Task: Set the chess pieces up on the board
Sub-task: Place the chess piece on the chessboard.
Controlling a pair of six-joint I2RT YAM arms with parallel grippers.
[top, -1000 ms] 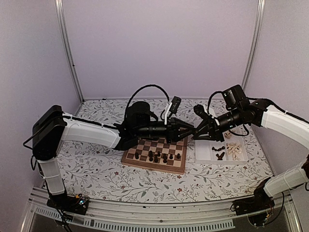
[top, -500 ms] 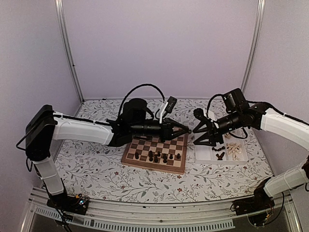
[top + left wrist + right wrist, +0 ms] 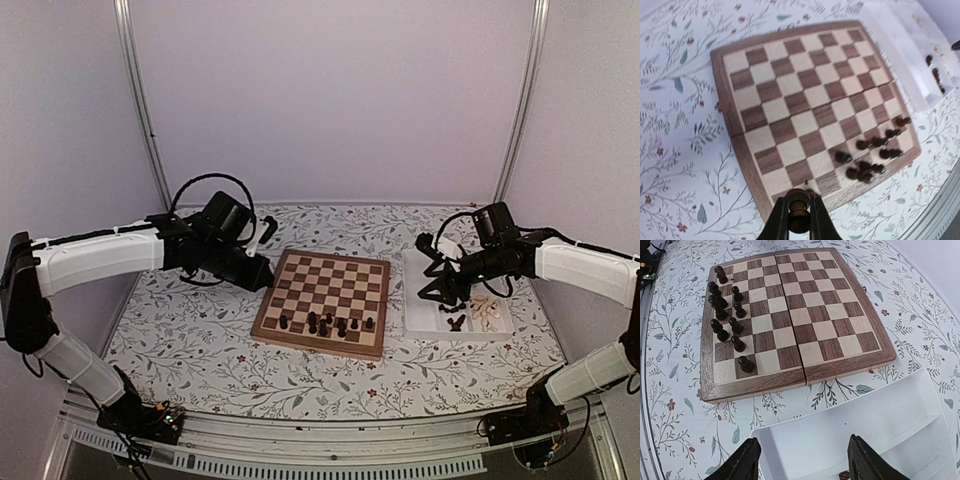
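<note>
Dark chess pieces (image 3: pixel 325 323) crowd the board's (image 3: pixel 330 275) near edge. We clamp another piece (image 3: pixel 799 220) in the left gripper (image 3: pixel 799 207) beside its left edge, and our right gripper (image 3: pixel 805 462) gapes over the tray (image 3: pixel 880 415). Placing ours could topple those crowded neighbours.
</note>
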